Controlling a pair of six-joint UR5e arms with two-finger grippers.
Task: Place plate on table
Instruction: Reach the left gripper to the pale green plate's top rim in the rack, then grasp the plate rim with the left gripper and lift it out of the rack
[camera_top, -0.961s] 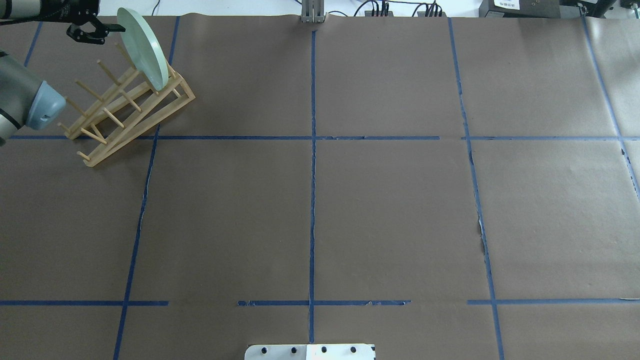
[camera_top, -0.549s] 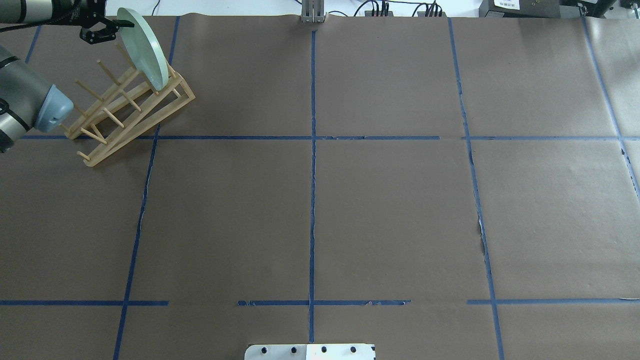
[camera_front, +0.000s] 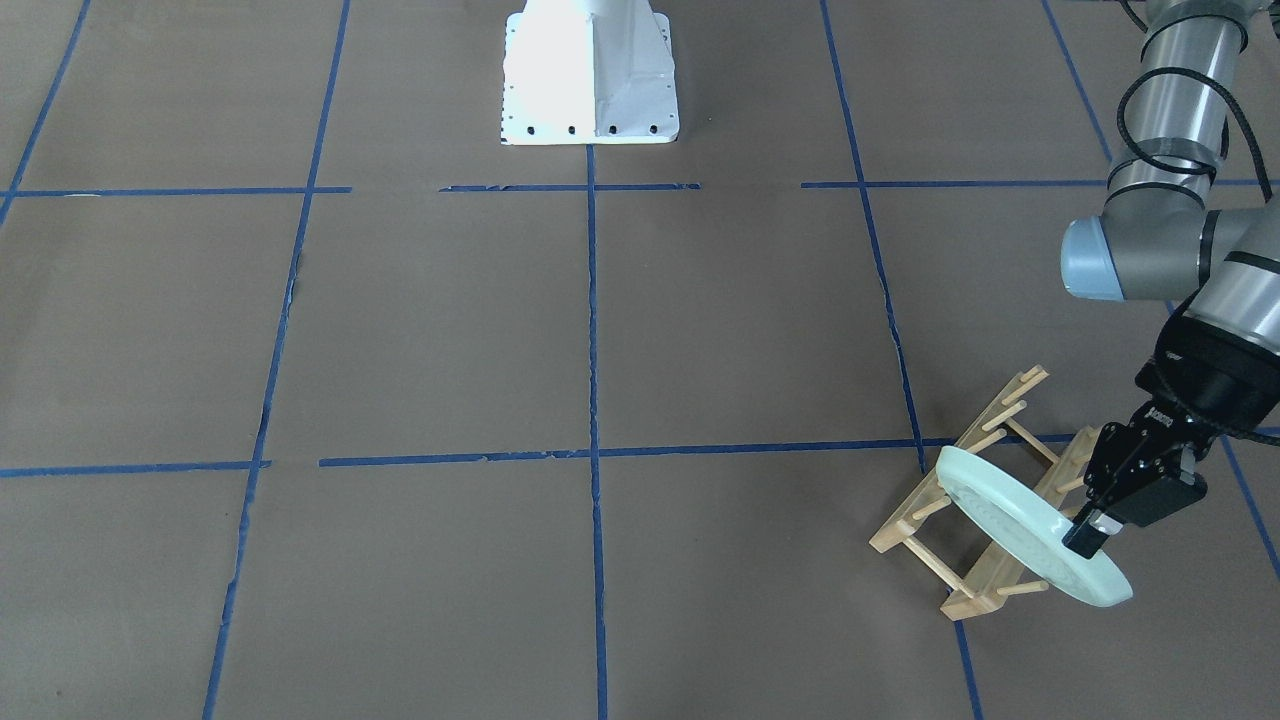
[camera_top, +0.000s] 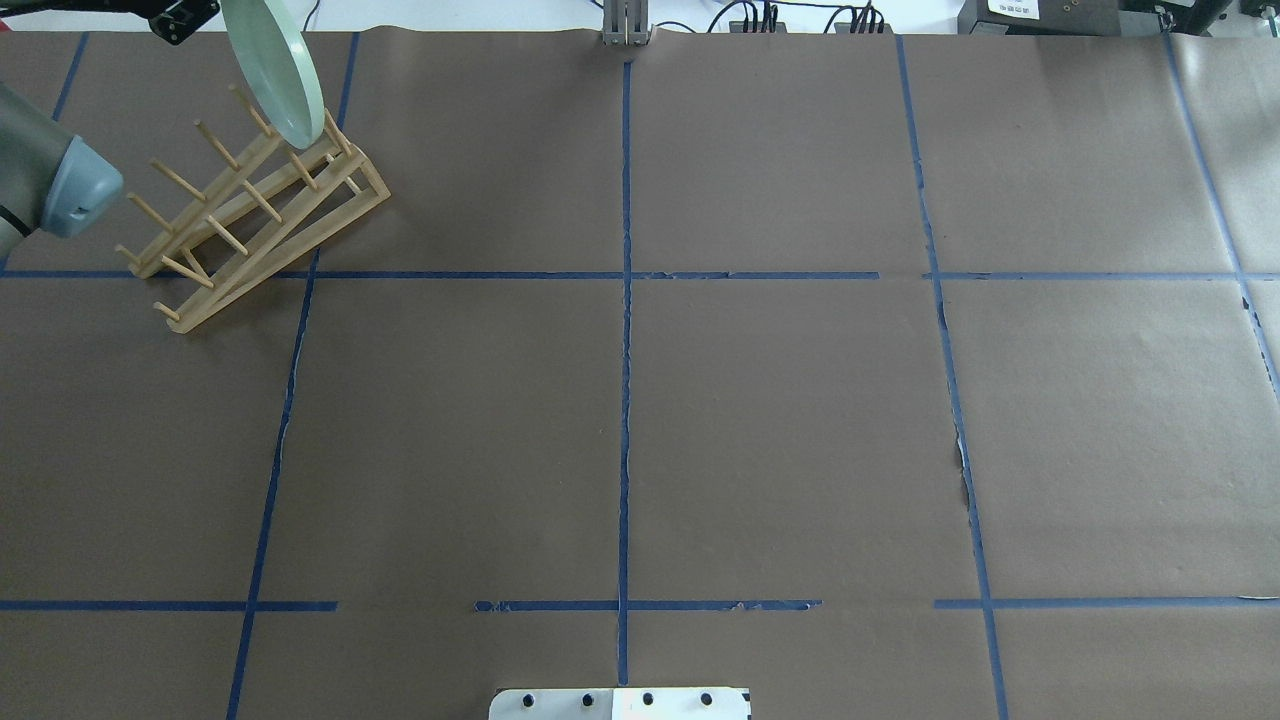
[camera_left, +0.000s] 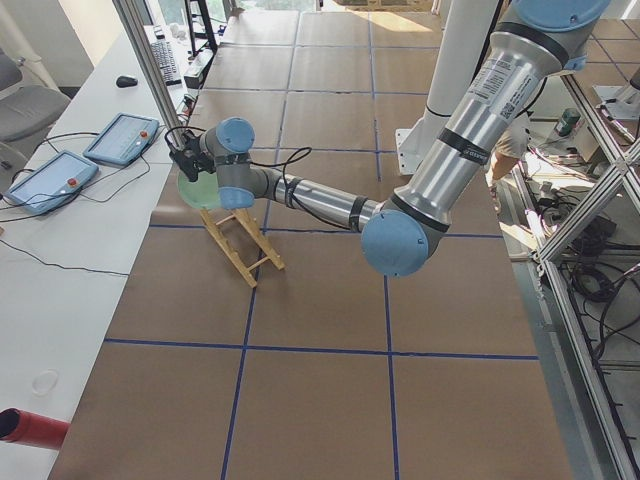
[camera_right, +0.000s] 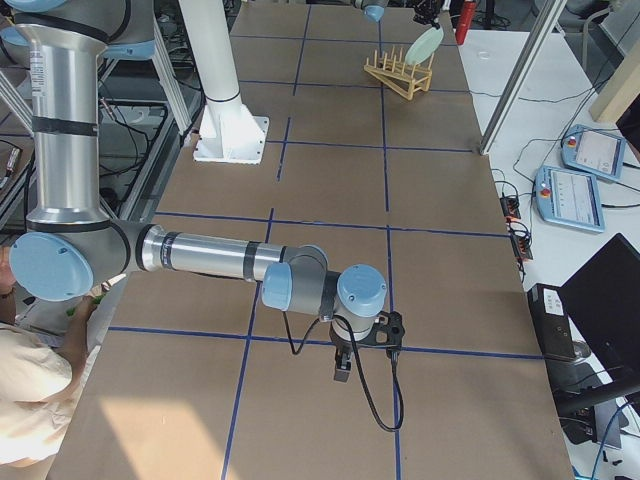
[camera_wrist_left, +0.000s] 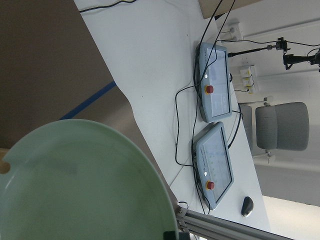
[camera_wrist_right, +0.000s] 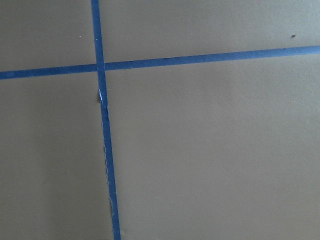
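Mint plate (camera_front: 1003, 512) rises higher out of the rack (camera_front: 962, 585) than a second ago, left hand (camera_front: 1084, 537) clamped on its rim. Next, it goes down onto the worktop (camera_front: 600, 350). Right hand: can't tell.

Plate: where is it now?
Front-facing view, lower right: the plate is gripped at its rim by the left gripper, tilted over the wooden peg rack.

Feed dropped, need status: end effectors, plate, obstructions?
Left end effector shut on rim of round pale mint-green glossy plate. Plate tilted over wooden peg rack, pegs close beneath. Right end effector: cannot tell.
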